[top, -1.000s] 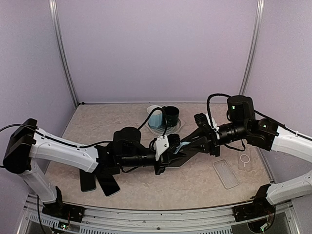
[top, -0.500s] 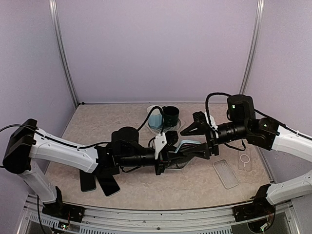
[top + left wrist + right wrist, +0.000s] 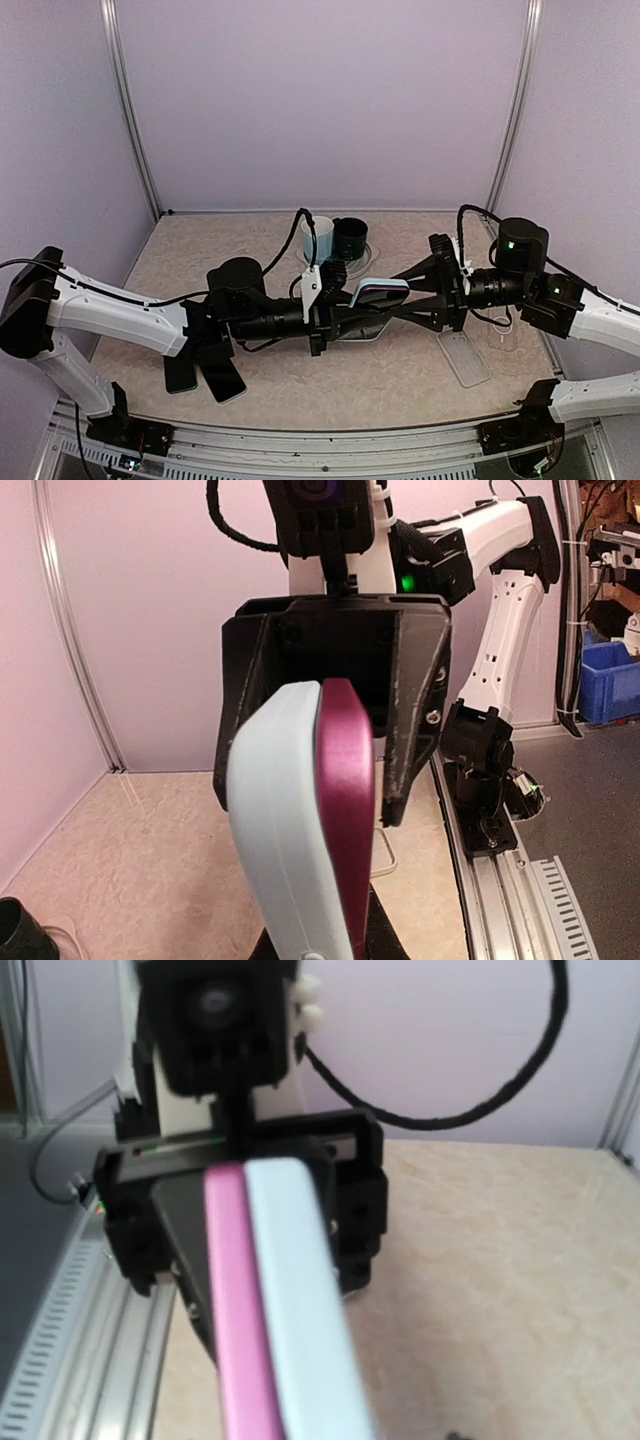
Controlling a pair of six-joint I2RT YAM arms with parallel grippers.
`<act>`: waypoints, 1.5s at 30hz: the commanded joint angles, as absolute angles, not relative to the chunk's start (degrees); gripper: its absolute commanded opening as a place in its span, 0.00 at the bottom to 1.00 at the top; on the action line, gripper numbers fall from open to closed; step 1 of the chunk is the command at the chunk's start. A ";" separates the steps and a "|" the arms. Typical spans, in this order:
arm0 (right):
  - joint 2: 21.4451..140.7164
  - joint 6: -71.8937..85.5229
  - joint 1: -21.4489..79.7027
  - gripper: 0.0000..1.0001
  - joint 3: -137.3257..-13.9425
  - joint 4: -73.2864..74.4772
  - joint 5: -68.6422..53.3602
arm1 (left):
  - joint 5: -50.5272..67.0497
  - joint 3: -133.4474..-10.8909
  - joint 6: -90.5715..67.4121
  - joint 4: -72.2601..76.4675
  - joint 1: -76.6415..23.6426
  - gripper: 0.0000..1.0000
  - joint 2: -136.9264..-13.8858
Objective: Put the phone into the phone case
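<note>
A magenta phone lies against a light blue phone case; both show edge-on, and I cannot tell how deep the phone sits. My left gripper is shut on this pair and holds it in the air over the table's middle. My right gripper is open, its jaws spread wide around the pair's far end without touching. In the right wrist view the phone and the case fill the foreground, with the left gripper behind them.
A clear case and a second clear case with a ring lie at the right front. Dark phones lie at the left front. A white cup and a black cup stand at the back.
The right gripper opened and drew back to the right. The left gripper shifted slightly left and still holds the phone and case, now tilted up more.
</note>
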State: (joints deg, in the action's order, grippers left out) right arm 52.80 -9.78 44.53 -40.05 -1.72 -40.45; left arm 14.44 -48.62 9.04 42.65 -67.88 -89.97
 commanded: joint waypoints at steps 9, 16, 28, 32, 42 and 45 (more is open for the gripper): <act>56.17 -4.28 44.20 0.00 -40.85 -9.40 -46.90 | 17.04 -49.31 7.76 48.69 -67.99 0.00 -88.56; 55.83 -6.33 44.20 0.00 -37.89 -9.24 -40.75 | 16.22 -47.41 6.84 46.53 -66.31 0.16 -88.44; 58.52 -7.81 43.89 0.00 -36.08 -10.06 -42.79 | 18.55 -46.05 5.36 41.66 -62.19 0.63 -86.86; 59.58 -8.64 43.88 0.00 -37.74 -8.29 -43.87 | 20.38 -47.83 5.03 40.00 -62.21 0.34 -88.31; 60.95 -8.49 43.74 0.00 -38.56 -8.08 -43.45 | 20.72 -48.93 5.22 39.69 -64.47 0.00 -89.37; 61.46 -7.19 43.75 0.00 -39.20 -7.52 -40.96 | 17.71 -48.39 3.21 41.59 -64.28 0.00 -89.22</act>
